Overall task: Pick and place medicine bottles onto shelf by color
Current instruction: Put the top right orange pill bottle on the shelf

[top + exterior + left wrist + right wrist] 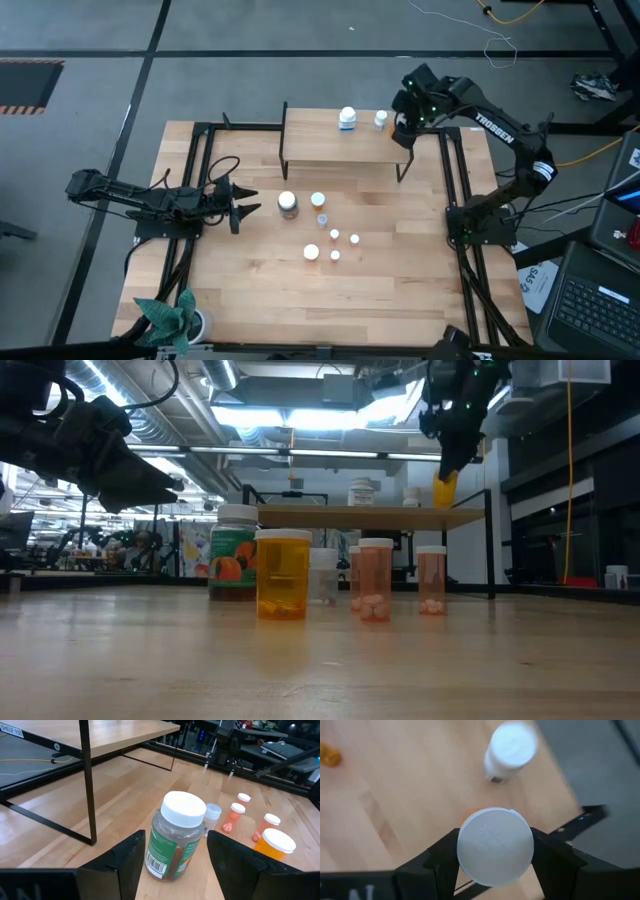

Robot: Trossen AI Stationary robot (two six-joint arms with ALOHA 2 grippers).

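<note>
Holding a small white-capped orange medicine bottle (495,845) clamped in our right gripper (495,851) over the low light-wood shelf (330,148), where two bottles stand, we leave seven tabletop bottles, left gripper (175,857) open.

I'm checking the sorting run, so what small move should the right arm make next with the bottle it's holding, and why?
Probably a short lowering onto the shelf, then opening the fingers. The right gripper is shut on an orange bottle held at the shelf's right end, its base apparently just above the board, beside a small white-capped bottle. The left gripper waits, open, by the green-label bottle.
</note>
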